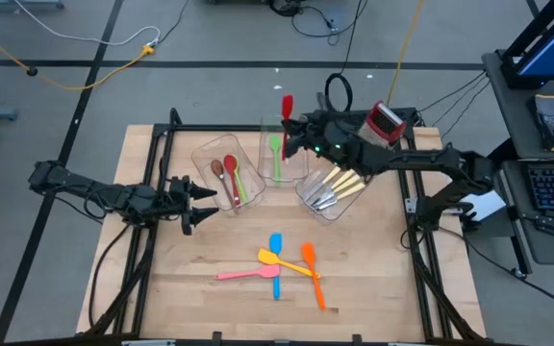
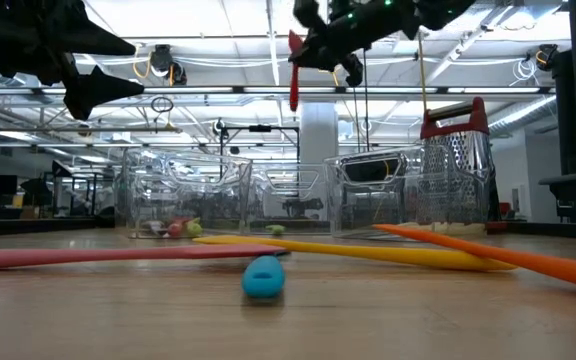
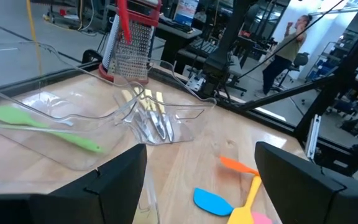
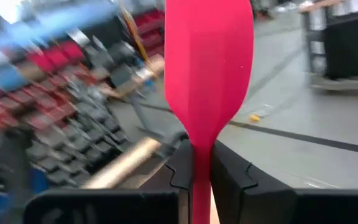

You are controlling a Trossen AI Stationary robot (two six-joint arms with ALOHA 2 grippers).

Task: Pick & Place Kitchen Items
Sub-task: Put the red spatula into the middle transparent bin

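Note:
My right gripper is shut on a red spatula, held high above the far bins; the low view also shows this gripper and the spatula. My left gripper hovers open and empty over the table's left half, beside the left bin. Three clear bins stand at the back: one holds red, brown and green spoons, one a green spatula, one cream-handled cutlery. Blue, yellow, orange and pink spatulas lie flat on the wood near the front. My right gripper pinches the red spatula's thin neck, just behind the blade, between its two fingers. The fingers lie across the spatula, and the blade sticks out to one side. The spatula is lifted clear of the bins and table.
A red-and-silver box grater stands at the back right, next to the cutlery bin. A black frame runs round the wooden table top. A person stands in the room beyond. Bare wood lies between the left gripper and the loose spatulas.

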